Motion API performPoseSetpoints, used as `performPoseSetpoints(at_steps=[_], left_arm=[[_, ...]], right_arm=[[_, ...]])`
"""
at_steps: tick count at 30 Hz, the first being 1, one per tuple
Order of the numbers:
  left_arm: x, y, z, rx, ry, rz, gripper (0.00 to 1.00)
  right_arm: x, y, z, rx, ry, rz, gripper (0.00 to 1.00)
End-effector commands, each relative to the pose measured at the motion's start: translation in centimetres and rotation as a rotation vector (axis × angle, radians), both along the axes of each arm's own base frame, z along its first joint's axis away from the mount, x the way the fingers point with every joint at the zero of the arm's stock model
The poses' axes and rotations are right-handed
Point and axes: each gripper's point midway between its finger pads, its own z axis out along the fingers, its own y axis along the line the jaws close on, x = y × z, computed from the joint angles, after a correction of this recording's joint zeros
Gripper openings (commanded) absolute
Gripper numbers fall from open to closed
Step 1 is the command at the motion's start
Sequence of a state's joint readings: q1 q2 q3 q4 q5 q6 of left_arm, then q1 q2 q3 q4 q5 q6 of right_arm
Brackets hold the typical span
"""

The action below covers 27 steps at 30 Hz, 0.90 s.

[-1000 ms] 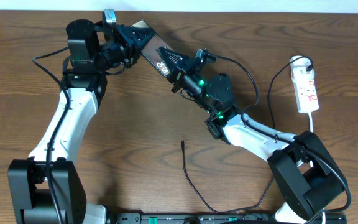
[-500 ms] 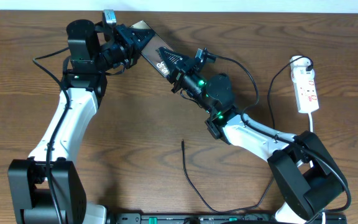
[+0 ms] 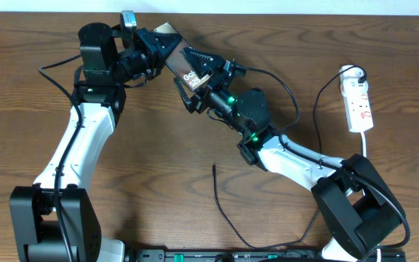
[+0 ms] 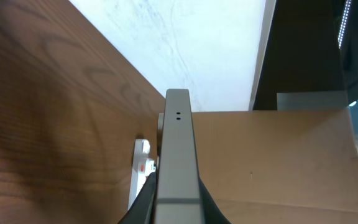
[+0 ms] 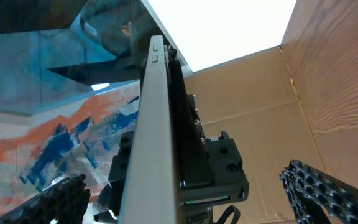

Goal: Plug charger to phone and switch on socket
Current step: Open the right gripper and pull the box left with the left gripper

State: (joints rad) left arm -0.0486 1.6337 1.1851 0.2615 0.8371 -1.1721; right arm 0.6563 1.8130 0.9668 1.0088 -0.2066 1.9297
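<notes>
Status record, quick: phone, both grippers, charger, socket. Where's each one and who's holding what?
phone: gripped at one end by the left gripper, near the table's far edge
left gripper: shut on phone
right gripper: jaws wide open on either side of the phone's other end, not gripping
charger: lying on table, in neither gripper
connector tip: free, well apart from phone
socket: on the table's right side, no gripper near it; switch position too small to tell

You have a dark brown wooden worktop [image 3: 158, 145], grain running side to side. White wall [image 4: 216, 50] along its far edge. Brown cardboard panel [image 4: 278, 162] near that wall. Orange-and-blue painting [image 5: 36, 149] in your right wrist view.
</notes>
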Motion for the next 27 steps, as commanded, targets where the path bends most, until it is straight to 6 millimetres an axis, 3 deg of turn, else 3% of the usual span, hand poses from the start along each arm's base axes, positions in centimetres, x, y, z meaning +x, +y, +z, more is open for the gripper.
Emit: performPoseSetpoints(at_steps=[1, 5, 10, 16, 19, 24, 27], left_arm=[[0.5, 0.7, 0.5, 0.014, -0.031, 0.022, 0.07], [1.1, 3.3, 0.4, 0.016, -0.027, 0.074, 0.07], [1.4, 8.8, 0.1, -0.002, -0.001, 0.143, 0.08], [-0.8, 14.0, 1.1, -0.069, -0.016, 0.081, 0.08], [-2.6, 15.0, 1.8, -0.07, -0.073, -0.014, 0.08], [-6.1, 14.6, 3.0, -0.08, -0.189, -0.228, 0.08], [-6.3, 14.5, 2.9, -0.077, -0.199, -0.24, 0.08]], right_arm=[[0.0, 0.0, 1.2, 0.016, -0.02, -0.007, 0.99], [0.1, 0.0, 1.2, 0.017, -0.02, -0.008, 0.99], [0.5, -0.5, 1.2, 0.016, -0.02, -0.021, 0.99], [1.3, -1.3, 0.6, 0.001, -0.002, -0.04, 0.99], [1.4, -1.2, 0.1, -0.035, -0.009, -0.046, 0.99], [1.4, -1.3, 0.1, -0.198, -0.195, -0.087, 0.99], [1.3, -1.2, 1.0, -0.308, -0.364, -0.108, 0.99]])
